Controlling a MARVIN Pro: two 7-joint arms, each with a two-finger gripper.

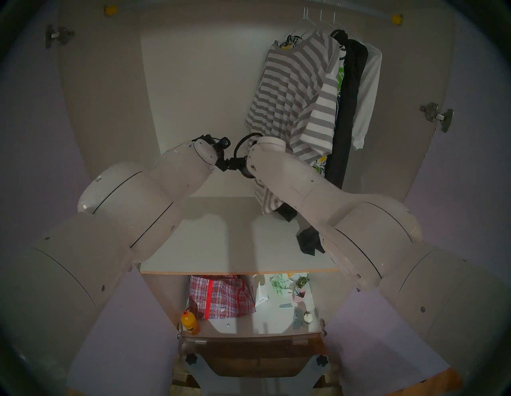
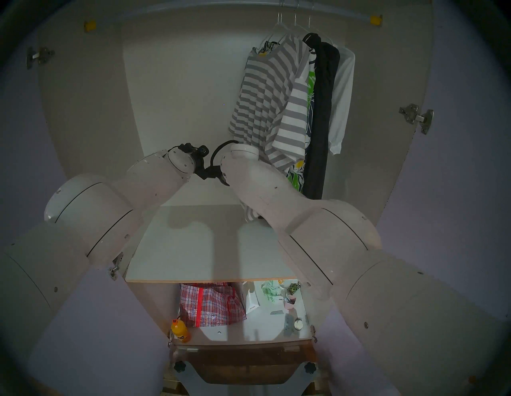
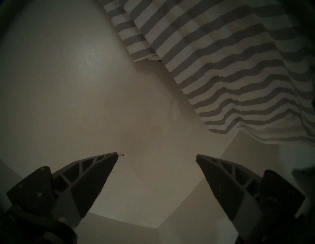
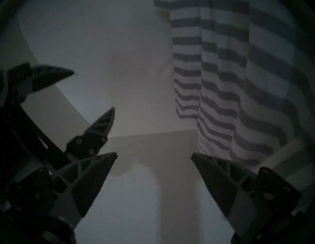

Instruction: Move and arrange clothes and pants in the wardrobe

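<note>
Trainee: Where do the garments sit in the wardrobe (image 1: 193, 83)?

Operator: All bunched at the upper right of the head view, under the rail (image 1: 359, 8) near its right yellow end cap (image 1: 396, 18). The striped T-shirt (image 1: 290, 91) hangs foremost and widest. Behind it a strip of the floral shorts (image 1: 339, 74) shows, then the long black pants (image 1: 348, 110), then the white blouse (image 1: 369, 91) against the right panel. My guess is they are crowded there because that end is where each hanger was dropped on, so spacing them is what remains.

Trainee: The black pants reach the shelf?

Operator: Yes, dark cloth lies crumpled on the white shelf (image 1: 221, 243) at centre right, partly hidden by the right arm.

Trainee: And the claws?

Operator: The left claw (image 3: 156, 154) is spread wide and holds nothing, pointing at the bare back panel with the T-shirt hem at its upper right. The right claw (image 4: 154, 154) is likewise spread and empty, the striped fabric just right of it, seemingly not touching. In its view the other claw sits at the left edge, so the two wrists are close together.
</note>
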